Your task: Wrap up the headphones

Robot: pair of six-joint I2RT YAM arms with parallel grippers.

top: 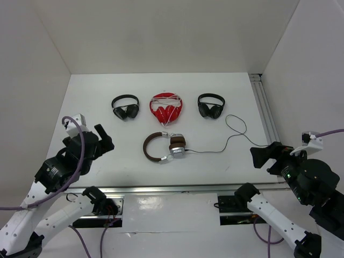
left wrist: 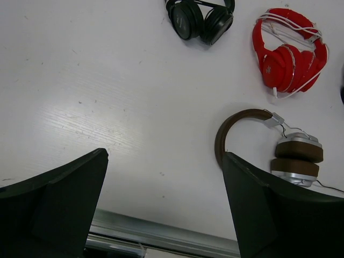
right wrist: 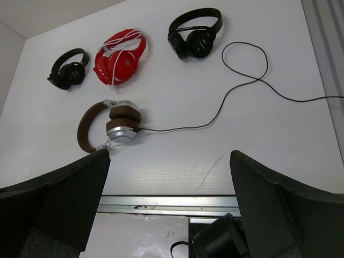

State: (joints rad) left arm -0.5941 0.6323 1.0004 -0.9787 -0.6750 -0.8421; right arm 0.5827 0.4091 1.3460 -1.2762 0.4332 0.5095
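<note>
We see the brown-banded over-ear headphones with silver-and-brown ear cups (top: 177,146) lying flat near the middle of the white worktop (top: 97,86), just in front of the red headphones wrapped in white cord (top: 166,107). Both cups are folded together at the right end of the band. The thin black cable (top: 204,151) is loose: it runs right from the cups, curls into one open loop, and trails toward the aluminium rail (top: 264,107) along the worktop's right edge.

Two small all-black headphones share the far row with the red ones: the left black pair (top: 125,107) and the right black pair (top: 210,105).

The left fingers (left wrist: 59,207) are spread wide and hold nothing, over the near left part of the worktop, apart from the brown headband. The right fingers (right wrist: 279,204) are likewise wide apart and empty, at the near right, close to the cable's far end.
</note>
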